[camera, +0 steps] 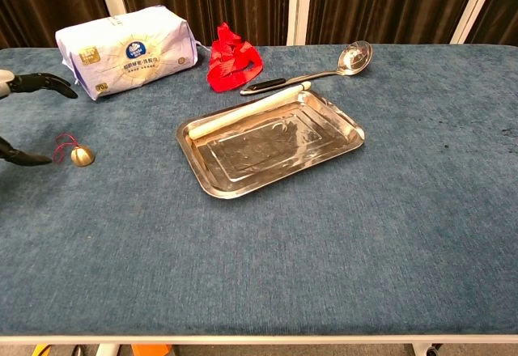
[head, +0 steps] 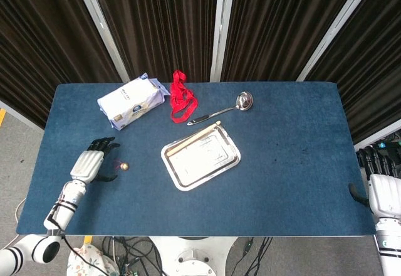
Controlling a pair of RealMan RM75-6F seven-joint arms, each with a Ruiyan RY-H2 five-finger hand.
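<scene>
Reaching over the blue felt table, the left hand hovers with fingers spread beside a small brass bell; the right hand hangs off-table, fingers loosely apart, holding nothing.

bare cloth between left hand and bell

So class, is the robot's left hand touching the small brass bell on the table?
Apart. In the chest view the left hand has its fingers spread, and blue cloth shows between the thumb tip and the bell; only the bell's red cord lies near the thumb.
</scene>
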